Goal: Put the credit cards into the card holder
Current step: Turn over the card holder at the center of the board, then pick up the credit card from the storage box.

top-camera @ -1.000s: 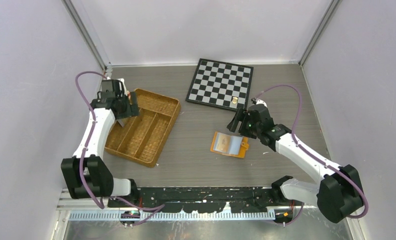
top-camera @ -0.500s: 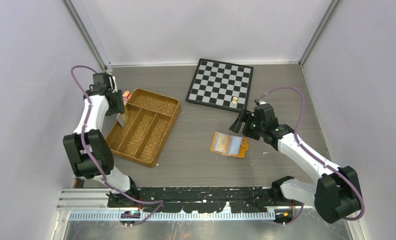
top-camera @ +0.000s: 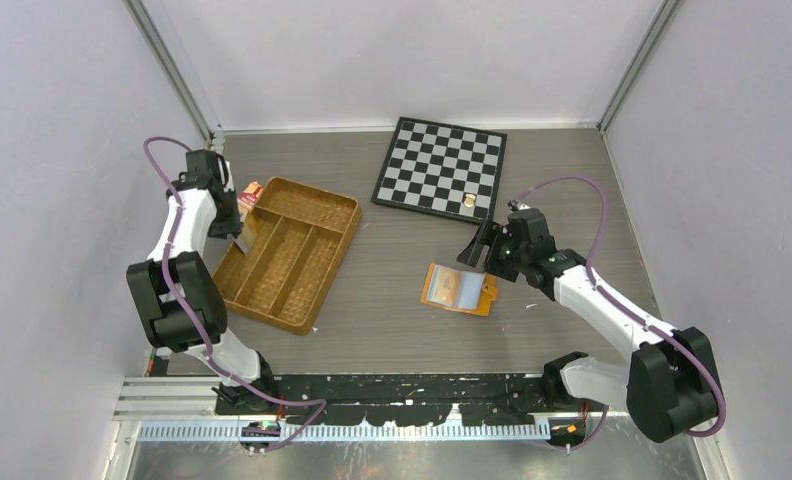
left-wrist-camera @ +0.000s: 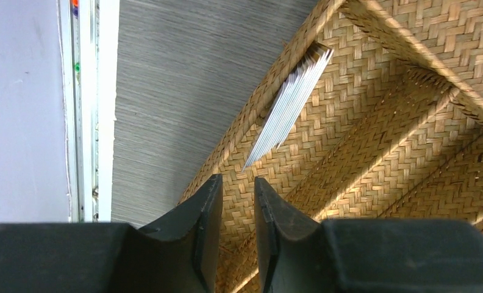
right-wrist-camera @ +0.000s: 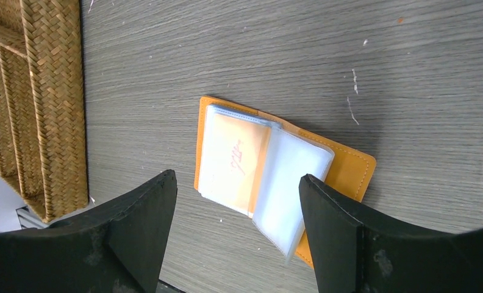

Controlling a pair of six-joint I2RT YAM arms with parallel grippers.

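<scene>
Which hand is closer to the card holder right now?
Right. The right hand hangs open over the card holder; the left hand is across the table, over the left edge of the woven tray.

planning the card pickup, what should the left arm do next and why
Probably open the left jaws a little and ease them forward over the cards: the stack leans untouched against the tray wall just ahead, while the jaws stand almost closed with nothing between them.
</scene>
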